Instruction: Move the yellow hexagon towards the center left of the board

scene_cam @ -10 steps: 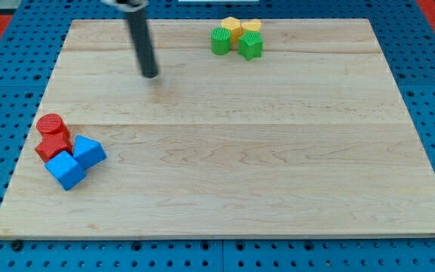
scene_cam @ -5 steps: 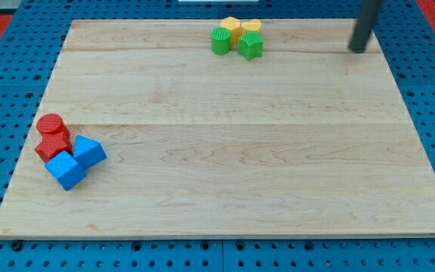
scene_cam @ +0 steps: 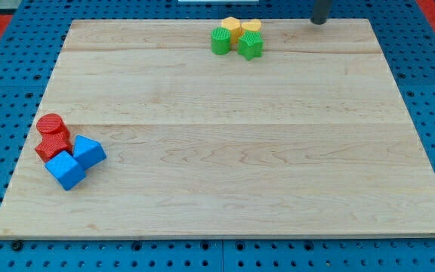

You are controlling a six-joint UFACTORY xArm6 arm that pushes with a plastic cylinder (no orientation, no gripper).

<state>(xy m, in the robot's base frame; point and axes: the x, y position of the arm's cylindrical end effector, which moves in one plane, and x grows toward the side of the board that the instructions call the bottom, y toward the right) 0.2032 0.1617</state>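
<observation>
Big wooden board (scene_cam: 225,151) on a blue pegboard (scene_cam: 6,91). The yellow hexagon (scene_cam: 232,28) sits top-middle, bunched with another yellow block (scene_cam: 251,27) and two green ones (scene_cam: 220,41). My tip (scene_cam: 319,21) is at the top edge, right of them, no gripper, touching nothing.

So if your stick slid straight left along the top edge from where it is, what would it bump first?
Probably the small yellow block, the nearest of the top cluster. My tip sits at the board's top edge, to that block's right. The yellow hexagon lies just beyond.
</observation>
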